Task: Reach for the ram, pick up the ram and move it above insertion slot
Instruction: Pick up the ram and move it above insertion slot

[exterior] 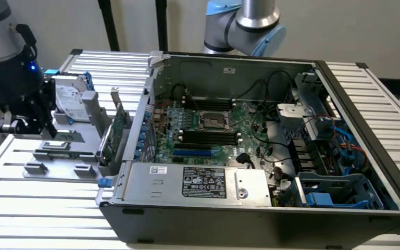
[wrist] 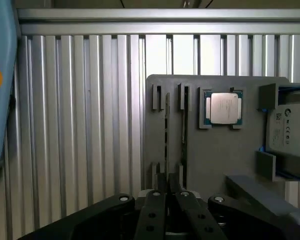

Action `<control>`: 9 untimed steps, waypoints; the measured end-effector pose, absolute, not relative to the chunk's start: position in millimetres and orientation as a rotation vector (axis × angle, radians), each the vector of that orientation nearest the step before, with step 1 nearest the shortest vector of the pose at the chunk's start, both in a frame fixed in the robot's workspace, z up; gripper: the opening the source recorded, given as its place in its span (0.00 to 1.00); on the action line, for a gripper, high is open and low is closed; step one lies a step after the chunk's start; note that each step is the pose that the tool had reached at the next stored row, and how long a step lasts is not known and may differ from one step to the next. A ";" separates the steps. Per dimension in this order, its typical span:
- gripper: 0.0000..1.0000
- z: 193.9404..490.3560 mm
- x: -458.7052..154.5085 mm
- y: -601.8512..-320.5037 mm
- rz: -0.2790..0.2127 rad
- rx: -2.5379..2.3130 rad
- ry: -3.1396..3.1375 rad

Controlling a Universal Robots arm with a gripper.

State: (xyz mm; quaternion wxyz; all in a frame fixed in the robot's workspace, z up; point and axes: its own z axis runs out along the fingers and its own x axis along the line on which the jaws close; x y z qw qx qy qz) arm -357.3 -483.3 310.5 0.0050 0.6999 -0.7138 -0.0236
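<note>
Wrist view: the gripper is closed on the ram, which is held on edge above the gray holder. Toward the exterior view's right, the insertion slot lies well apart, uncovered inside the open case.

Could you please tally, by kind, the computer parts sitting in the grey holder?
Hard drive: 1
Processor chip: 1
Ram stick: 1
Green card with metal bracket: 1
Total: 4
</note>
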 end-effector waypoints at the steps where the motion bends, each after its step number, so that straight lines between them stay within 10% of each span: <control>1: 0.13 315.1 -354.9 -483.4 -0.074 2.192 -2.235; 9: 0.13 351.2 -328.6 -483.3 -0.076 2.195 -2.232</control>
